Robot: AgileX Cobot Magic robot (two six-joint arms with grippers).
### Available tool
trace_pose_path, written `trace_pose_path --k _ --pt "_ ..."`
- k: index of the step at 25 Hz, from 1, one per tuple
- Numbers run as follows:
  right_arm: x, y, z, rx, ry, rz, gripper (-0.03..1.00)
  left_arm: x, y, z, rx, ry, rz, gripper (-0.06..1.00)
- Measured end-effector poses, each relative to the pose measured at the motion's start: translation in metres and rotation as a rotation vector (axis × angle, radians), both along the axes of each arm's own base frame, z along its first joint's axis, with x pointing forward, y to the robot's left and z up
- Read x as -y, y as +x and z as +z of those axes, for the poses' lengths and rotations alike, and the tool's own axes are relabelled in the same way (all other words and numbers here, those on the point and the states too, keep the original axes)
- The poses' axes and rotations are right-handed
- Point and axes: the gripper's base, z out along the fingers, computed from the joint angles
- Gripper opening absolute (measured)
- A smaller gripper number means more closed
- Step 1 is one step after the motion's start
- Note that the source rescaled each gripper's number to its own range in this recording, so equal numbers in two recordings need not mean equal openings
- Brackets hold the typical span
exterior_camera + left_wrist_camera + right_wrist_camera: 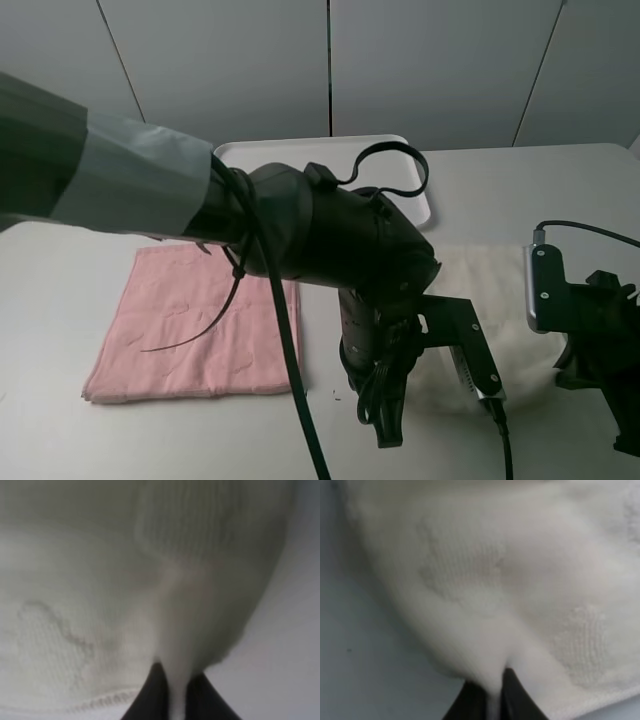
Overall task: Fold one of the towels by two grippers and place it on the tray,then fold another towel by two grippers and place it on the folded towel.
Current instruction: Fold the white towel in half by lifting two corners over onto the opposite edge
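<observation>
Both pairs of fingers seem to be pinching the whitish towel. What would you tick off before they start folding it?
1. Left fingers shut on the cream towel: ok.
2. Right fingers shut on that towel too: ok.
3. Both grips on the same edge: cannot tell, the left arm hides it.
4. Pink towel lying flat, apart from the cream one: ok.
5. Tray free to receive the fold: cannot tell, the arm covers part of it.
</observation>
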Motion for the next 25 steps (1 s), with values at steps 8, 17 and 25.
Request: trace_pose_path --k 8,17,25 --pt "-0.008 0.005 0.031 0.01 0.137 -0.309 0.0 0.005 0.014 0.046 0.022 -0.081 0.042 0.0" --pt "-0.005 0.031 0.066 0.039 0.155 -0.641 0.0 0.011 0.044 0.082 0.041 -0.169 0.137 0.0" --pt "-0.003 0.044 0.074 0.143 0.213 -0.798 0.0 -0.006 0.086 0.095 0.041 -0.257 0.31 0.0"
